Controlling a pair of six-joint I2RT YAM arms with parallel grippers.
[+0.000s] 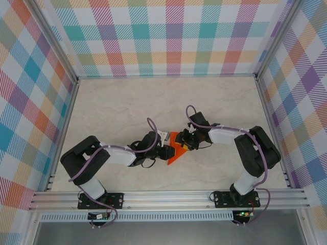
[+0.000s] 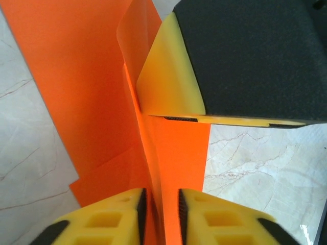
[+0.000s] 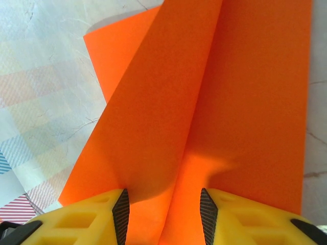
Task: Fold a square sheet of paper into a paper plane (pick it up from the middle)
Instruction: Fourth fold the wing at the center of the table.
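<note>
Where creased, the orange paper (image 1: pixel 175 153) rises into a central ridge.

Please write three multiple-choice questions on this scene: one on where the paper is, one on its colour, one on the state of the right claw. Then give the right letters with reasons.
1. Where is the folded paper? A. by the far wall. B. between the left claw and the right claw. C. on an arm base.
2. Its colour? A. blue. B. white. C. orange.
3. The right claw's jaws? A. apart, a paper fold between them. B. shut tight. C. holding a cable.
Key: 1 B, the top view shows it between them; 2 C, orange in every view; 3 A, the right wrist view shows the gap.
</note>
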